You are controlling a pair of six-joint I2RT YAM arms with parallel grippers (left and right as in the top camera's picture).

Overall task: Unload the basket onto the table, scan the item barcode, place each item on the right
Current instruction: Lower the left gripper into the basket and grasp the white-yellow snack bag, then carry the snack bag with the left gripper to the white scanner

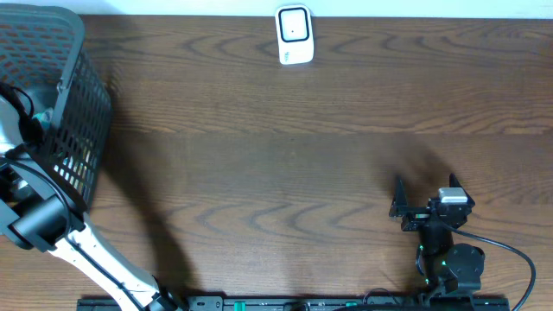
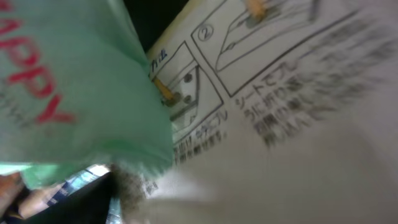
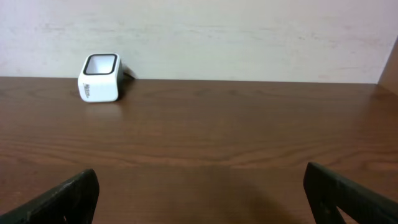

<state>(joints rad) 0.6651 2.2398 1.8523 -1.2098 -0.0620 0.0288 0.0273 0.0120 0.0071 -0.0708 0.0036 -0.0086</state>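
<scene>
Open run of bare surface [image 1: 276, 173] from right hand [image 1: 424, 186] out to scanner [image 1: 294, 36] at far edge, wide pass. Basket [image 1: 82, 112] walls off left side; left arm [image 1: 86, 250] slants across near-left corner. Inside basket it's tight: green pack [image 2: 74, 93] and white printed pack [image 2: 298, 124] crowd the lens.

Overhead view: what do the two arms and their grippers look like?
The left arm has a white link between black joint housings; its gripper shows only in part. The right arm is black, with small green lights at its base, a grey block at the wrist and a thin black cable looping off to the side. The right gripper has two black, pointed fingers.
</scene>
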